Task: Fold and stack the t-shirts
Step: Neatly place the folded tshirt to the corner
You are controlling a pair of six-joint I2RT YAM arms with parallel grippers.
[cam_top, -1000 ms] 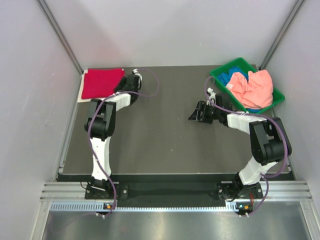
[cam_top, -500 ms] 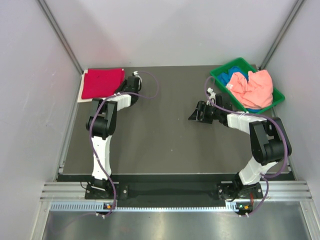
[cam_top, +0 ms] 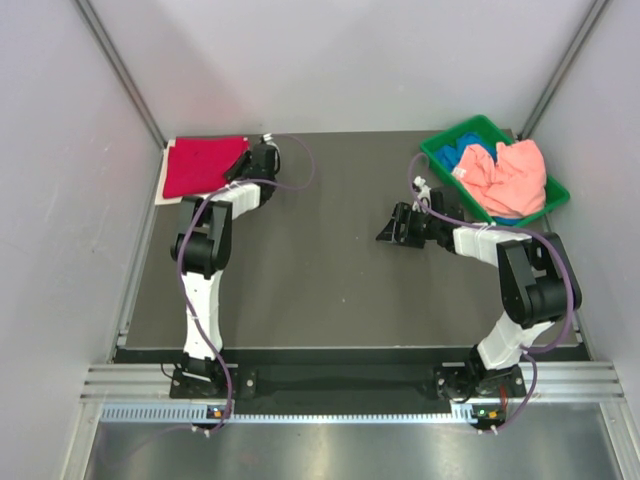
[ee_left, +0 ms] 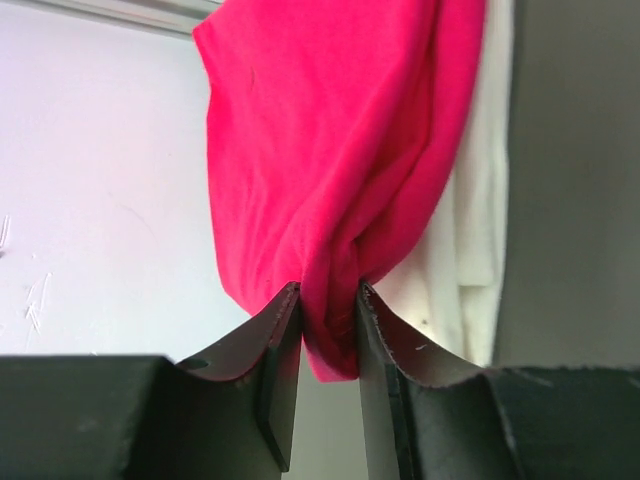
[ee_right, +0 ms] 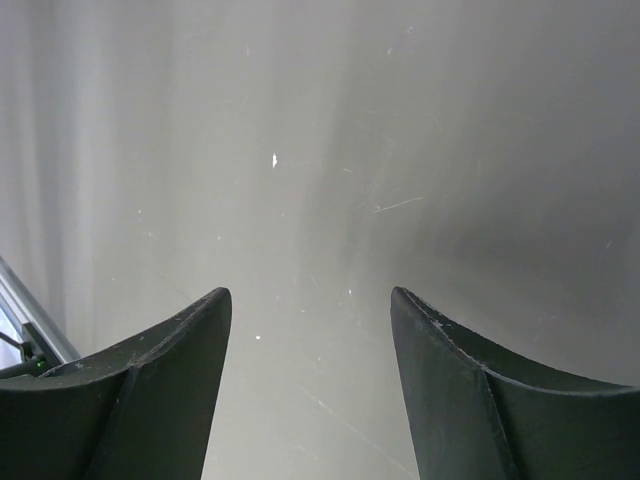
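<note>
The crimson-red t-shirt [cam_top: 203,164] lies folded at the table's back left corner, on top of the white t-shirt [cam_top: 163,195], whose edge shows beneath it. My left gripper [cam_top: 240,163] is shut on the red shirt's right edge; the left wrist view shows the red cloth [ee_left: 335,150] pinched between the fingers, with the white shirt [ee_left: 470,240] beside it. My right gripper [cam_top: 388,229] is open and empty over bare table [ee_right: 320,150] right of centre. The salmon-pink t-shirt [cam_top: 510,175] is bunched in the green bin [cam_top: 447,142], over the blue one [cam_top: 468,158].
The green bin stands at the back right corner. Grey walls with metal posts enclose the dark table [cam_top: 320,280] on three sides. Purple cables loop off both arms.
My left gripper has moved a little back and left toward the red shirt and now overlaps its right edge. The right arm has not moved.
</note>
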